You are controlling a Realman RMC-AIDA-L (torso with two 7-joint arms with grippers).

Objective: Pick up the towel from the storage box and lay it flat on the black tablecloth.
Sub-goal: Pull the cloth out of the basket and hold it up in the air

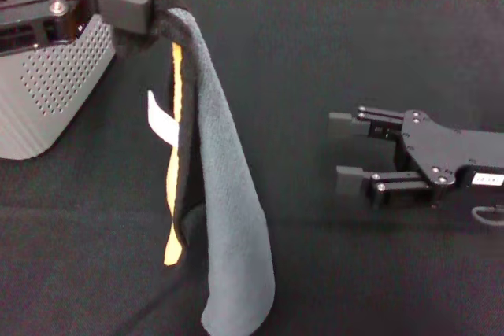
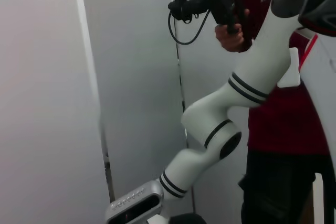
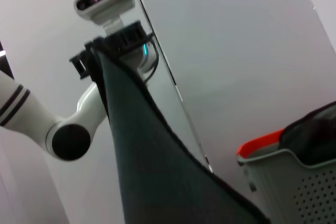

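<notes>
The towel [image 1: 224, 194] hangs in a long fold from my left gripper [image 1: 146, 25], grey side outward with a strip of yellow and a small white tag along its left edge. The left gripper is shut on the towel's top corner, high above the black tablecloth [image 1: 331, 45]. The towel's lower end reaches down toward the cloth at the front. The light grey perforated storage box [image 1: 43, 92] stands at the left, just behind the left gripper. My right gripper [image 1: 344, 155] rests open over the tablecloth to the right, its fingers pointing at the towel. In the right wrist view the towel [image 3: 152, 171] hangs as a dark sheet.
In the right wrist view the storage box [image 3: 294, 182] holds something dark, with an orange-red edge behind it. The left wrist view shows only my white right arm [image 2: 231, 114], a wall and a person in a dark red shirt [image 2: 283, 103].
</notes>
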